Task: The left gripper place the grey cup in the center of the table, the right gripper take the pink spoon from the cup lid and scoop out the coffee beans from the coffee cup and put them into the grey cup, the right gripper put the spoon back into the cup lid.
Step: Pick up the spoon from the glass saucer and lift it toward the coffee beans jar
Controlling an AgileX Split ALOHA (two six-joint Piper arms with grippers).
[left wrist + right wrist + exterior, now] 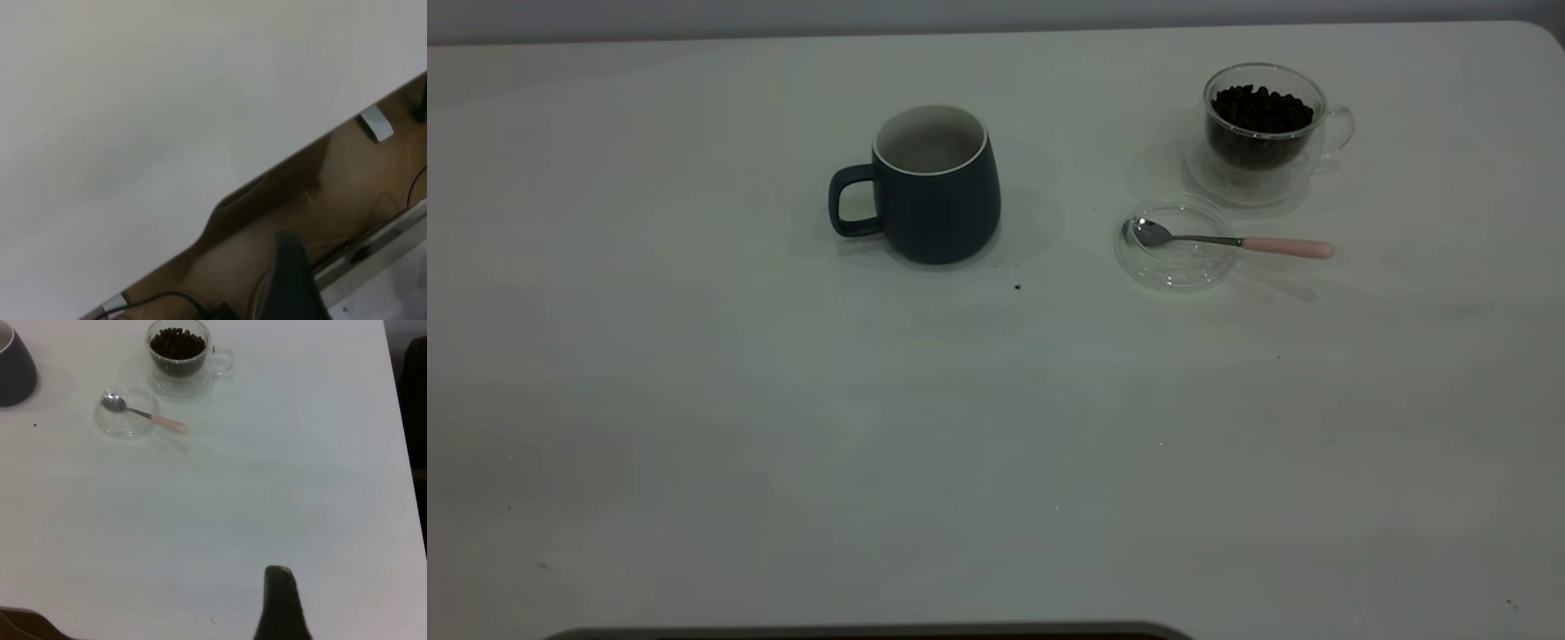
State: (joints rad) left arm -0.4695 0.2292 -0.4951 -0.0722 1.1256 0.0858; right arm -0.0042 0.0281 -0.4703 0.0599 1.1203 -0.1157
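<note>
Fingers of the right gripper (281, 603) and left gripper (293, 280) — open or closed, I cannot tell. The dark blue-grey mug (938, 187) stands mid white table (783, 444), looking empty. Next job, I think — lift the pink-handled steel spoon (1232, 241) off the round clear glass lid (1178, 262).

Ext cam looks steeply down on your table (694, 400). Right wrist cam sits high, well back, sharing the grey cup (934, 187) and coffee cup (1258, 133). Left wrist cam overlooks the table edge, floor beyond.
</note>
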